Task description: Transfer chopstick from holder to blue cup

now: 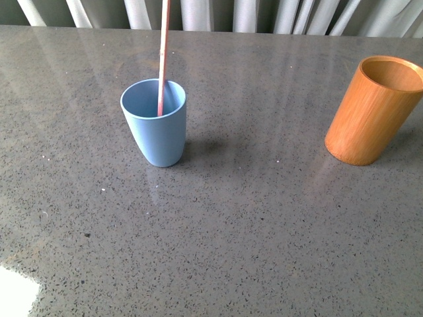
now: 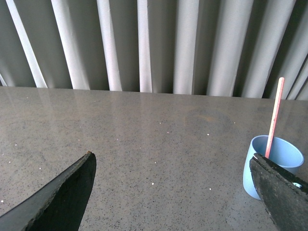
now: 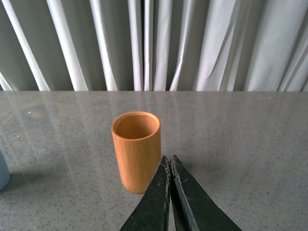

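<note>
The light blue cup (image 1: pixel 156 131) stands upright on the grey table, left of centre. A pale pinkish chopstick (image 1: pixel 162 56) stands in it, leaning on the rim and running out of the top of the front view. The orange-brown holder (image 1: pixel 371 109) stands at the right; its inside looks empty. Neither arm shows in the front view. In the left wrist view my left gripper (image 2: pixel 174 161) is open over bare table, with the blue cup (image 2: pixel 260 169) and chopstick (image 2: pixel 275 118) just past one finger. My right gripper (image 3: pixel 170 161) is shut on nothing, close in front of the holder (image 3: pixel 137 150).
Grey speckled tabletop (image 1: pixel 251 224) spreads around both cups. Pale pleated curtains (image 3: pixel 192 43) hang behind the table's far edge. A bright white glare patch (image 1: pixel 14 294) lies at the near left corner.
</note>
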### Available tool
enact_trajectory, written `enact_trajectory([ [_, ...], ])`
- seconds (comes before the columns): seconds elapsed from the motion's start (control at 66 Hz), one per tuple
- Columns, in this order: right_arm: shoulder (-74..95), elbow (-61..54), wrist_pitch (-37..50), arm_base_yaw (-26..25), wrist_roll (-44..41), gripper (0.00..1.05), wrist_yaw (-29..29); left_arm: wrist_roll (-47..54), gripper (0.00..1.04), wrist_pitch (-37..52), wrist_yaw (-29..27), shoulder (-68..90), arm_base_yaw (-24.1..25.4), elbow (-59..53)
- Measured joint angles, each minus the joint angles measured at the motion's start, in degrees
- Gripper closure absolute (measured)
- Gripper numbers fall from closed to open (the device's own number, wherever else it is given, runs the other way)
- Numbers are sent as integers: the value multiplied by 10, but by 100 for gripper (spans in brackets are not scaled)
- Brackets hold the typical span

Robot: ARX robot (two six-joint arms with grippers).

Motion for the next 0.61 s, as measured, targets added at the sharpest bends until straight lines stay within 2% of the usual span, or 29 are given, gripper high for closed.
enact_trajectory([
  [0.106, -73, 0, -91, 0, 0, 103, 1, 0, 9, 0, 0, 0, 0, 0],
  [0.5, -97, 0, -100, 0, 0, 103, 0, 0, 9, 0, 0, 0, 0, 0],
  [0.606, -97, 0, -100, 0, 0, 86, 0, 0, 9, 0, 0, 0, 0, 0],
])
